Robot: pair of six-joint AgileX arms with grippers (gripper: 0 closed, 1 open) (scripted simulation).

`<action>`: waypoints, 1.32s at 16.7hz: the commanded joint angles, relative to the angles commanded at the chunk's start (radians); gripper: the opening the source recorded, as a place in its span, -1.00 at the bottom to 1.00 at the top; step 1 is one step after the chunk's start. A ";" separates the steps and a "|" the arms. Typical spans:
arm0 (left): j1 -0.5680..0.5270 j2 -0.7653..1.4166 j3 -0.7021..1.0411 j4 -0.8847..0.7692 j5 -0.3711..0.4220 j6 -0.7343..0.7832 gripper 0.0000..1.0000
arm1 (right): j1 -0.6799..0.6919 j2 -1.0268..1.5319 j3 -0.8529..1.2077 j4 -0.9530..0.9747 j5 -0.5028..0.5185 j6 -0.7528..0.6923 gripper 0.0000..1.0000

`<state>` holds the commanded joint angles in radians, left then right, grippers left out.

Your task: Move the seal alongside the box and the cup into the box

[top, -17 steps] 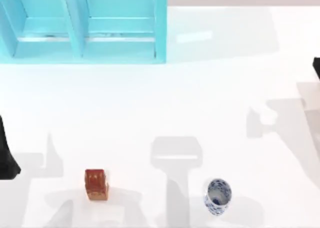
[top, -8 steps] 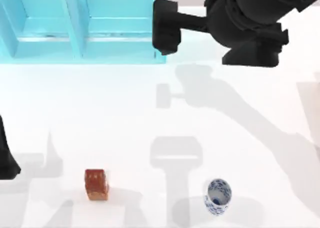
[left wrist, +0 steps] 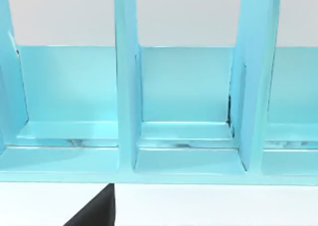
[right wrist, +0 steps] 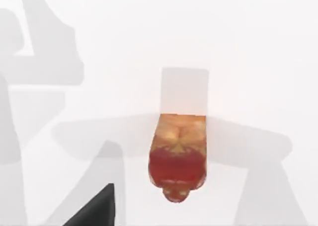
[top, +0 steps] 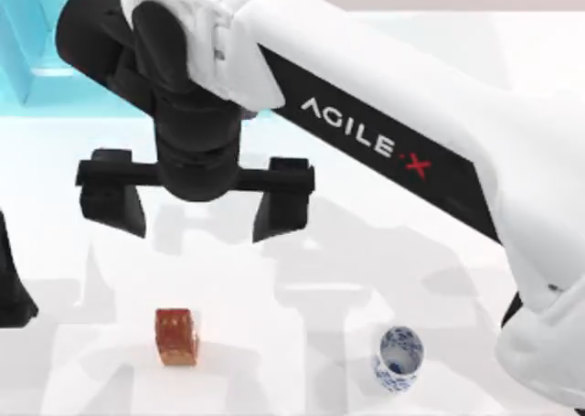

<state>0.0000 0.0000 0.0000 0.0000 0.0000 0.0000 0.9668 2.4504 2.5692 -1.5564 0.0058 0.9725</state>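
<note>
Right gripper [top: 195, 210] hangs over the desk [top: 384, 206], jaws spread wide and empty, left of centre and just far of the seal [top: 176, 336]. Seal stands on the near-left desk, untouched; the right wrist view looks down on it [right wrist: 177, 156]. Cup [top: 398, 358] sits near right, well apart from the seal. Blue box [left wrist: 184, 112] far left. Left arm [top: 13, 283] parked at left edge; can't tell its jaws.

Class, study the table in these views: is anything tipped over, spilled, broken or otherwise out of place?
Nothing stands out. The seal and the cup both stand on the white table, apart from each other, with no spill or damage. The right gripper hangs open above the table beyond the seal. The blue box looks intact.
</note>
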 joint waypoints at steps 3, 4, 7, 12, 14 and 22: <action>0.000 0.000 0.000 0.000 0.000 0.000 1.00 | 0.060 0.173 0.195 -0.100 0.003 0.070 1.00; 0.000 0.000 0.000 0.000 0.000 0.000 1.00 | 0.074 0.215 0.243 -0.125 0.003 0.087 1.00; 0.000 0.000 0.000 0.000 0.000 0.000 1.00 | 0.098 0.289 0.327 -0.166 0.004 0.116 1.00; 0.000 0.000 0.000 0.000 0.000 0.000 1.00 | 0.100 0.295 0.334 -0.170 0.004 0.119 1.00; 0.000 0.000 0.000 0.000 0.000 0.000 1.00 | 0.095 0.299 0.335 -0.168 0.003 0.117 1.00; 0.000 0.000 0.000 0.000 0.000 0.000 1.00 | 0.103 0.571 0.710 -0.270 0.008 0.123 1.00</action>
<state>0.0000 0.0000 0.0000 0.0000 0.0000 0.0000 1.0694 3.0215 3.2789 -1.8262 0.0141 1.0955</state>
